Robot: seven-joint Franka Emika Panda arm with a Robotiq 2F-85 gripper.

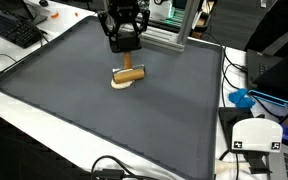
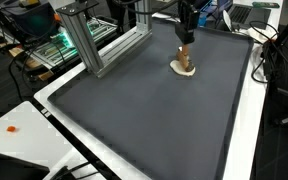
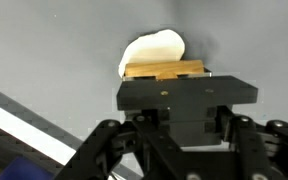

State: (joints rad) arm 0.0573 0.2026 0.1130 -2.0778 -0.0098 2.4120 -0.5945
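Note:
A short wooden roller with a handle (image 1: 130, 73) lies across a cream disc (image 1: 123, 84) on the dark grey mat (image 1: 64, 95), toward the far side. My gripper (image 1: 127, 62) comes straight down onto the roller, and its fingers appear shut on the roller's upright handle. In an exterior view the roller (image 2: 184, 56) shows end-on above the disc (image 2: 184, 71), directly under the gripper (image 2: 186, 44). In the wrist view the gripper's black body hides the fingertips; the roller (image 3: 164, 70) and the disc (image 3: 152, 47) show just past it.
An aluminium frame (image 2: 96, 42) stands at the mat's far edge, close behind the arm. A keyboard (image 1: 14, 28) lies on the white table beyond one corner. A white device (image 1: 256, 135), a blue object (image 1: 242, 98) and cables sit off the mat's side.

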